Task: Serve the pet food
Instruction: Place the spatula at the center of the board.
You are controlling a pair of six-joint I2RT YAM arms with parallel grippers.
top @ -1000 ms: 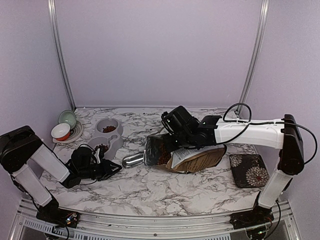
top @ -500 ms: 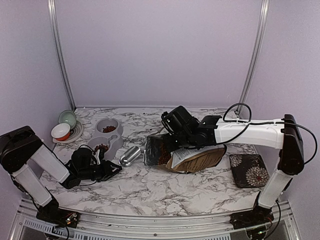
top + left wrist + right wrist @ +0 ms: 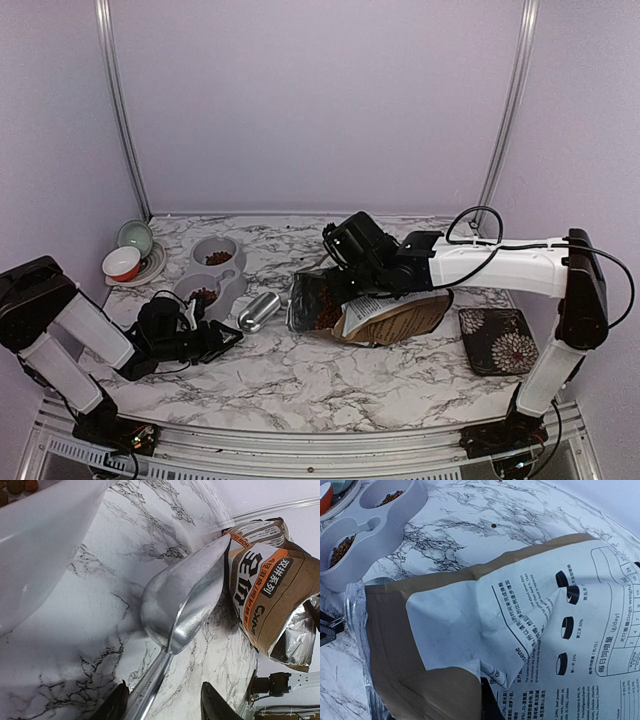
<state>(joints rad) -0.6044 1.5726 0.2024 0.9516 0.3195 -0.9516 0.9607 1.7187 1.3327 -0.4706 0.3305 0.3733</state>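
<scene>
Top external: left end effector [image 3: 225,337] stands part-open around the loose scoop handle [image 3: 150,685], pet food [image 3: 205,296] just beyond.

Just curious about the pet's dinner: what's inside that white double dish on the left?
Each well of the white double dish holds a little reddish-brown pet food. The floor beneath the pellets is covered.

One metal scoop [image 3: 262,311], one food bag [image 3: 395,318], one twin-well feeder [image 3: 232,275] holding two kibble heaps [image 3: 218,258], two small bowls [image 3: 122,263], one floral pad [image 3: 497,338].
</scene>
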